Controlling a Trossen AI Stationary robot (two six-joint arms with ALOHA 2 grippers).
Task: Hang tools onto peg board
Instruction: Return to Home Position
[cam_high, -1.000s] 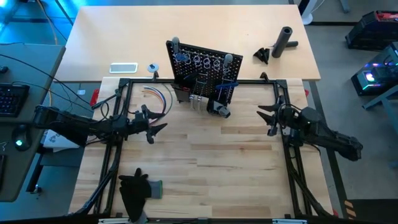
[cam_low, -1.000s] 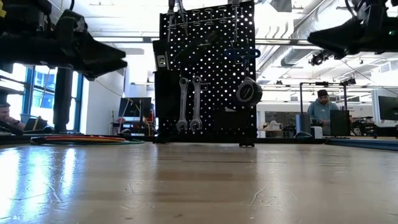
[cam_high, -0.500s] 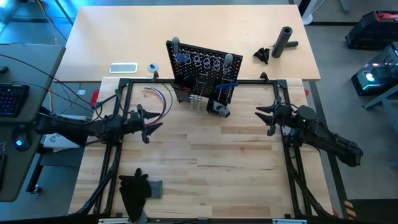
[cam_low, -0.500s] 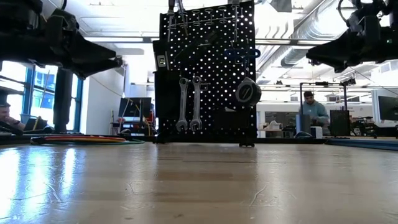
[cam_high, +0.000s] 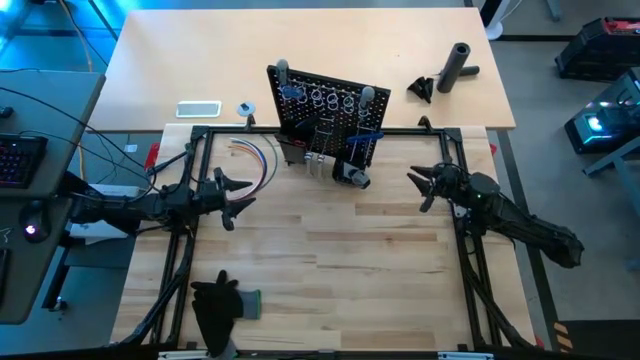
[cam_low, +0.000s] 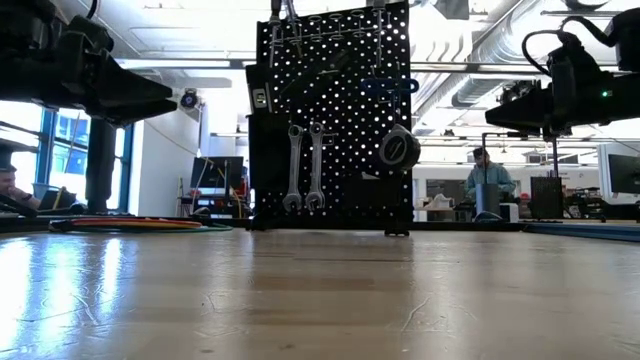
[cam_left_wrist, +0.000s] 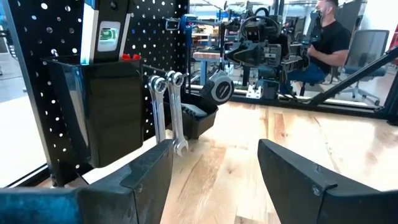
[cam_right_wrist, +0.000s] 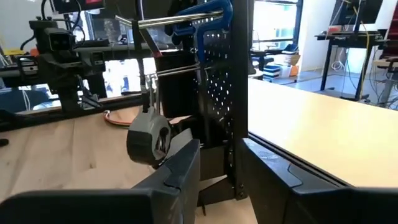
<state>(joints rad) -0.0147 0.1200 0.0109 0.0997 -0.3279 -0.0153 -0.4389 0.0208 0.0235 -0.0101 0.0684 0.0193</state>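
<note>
The middle of the tabletop (cam_high: 340, 260) lies bare between the left hand (cam_high: 238, 198) and the right hand (cam_high: 418, 190), which hang well apart at either side, above the wood. At the far edge the peg board (cam_high: 325, 110) stands upright and blocks the way. Wrenches (cam_low: 303, 165) and a tape measure (cam_low: 399, 148) hang off its front face. A bundle of wires (cam_high: 255, 160) lies near the left hand. A black cloth (cam_high: 215, 300) lies at the near left corner.
</note>
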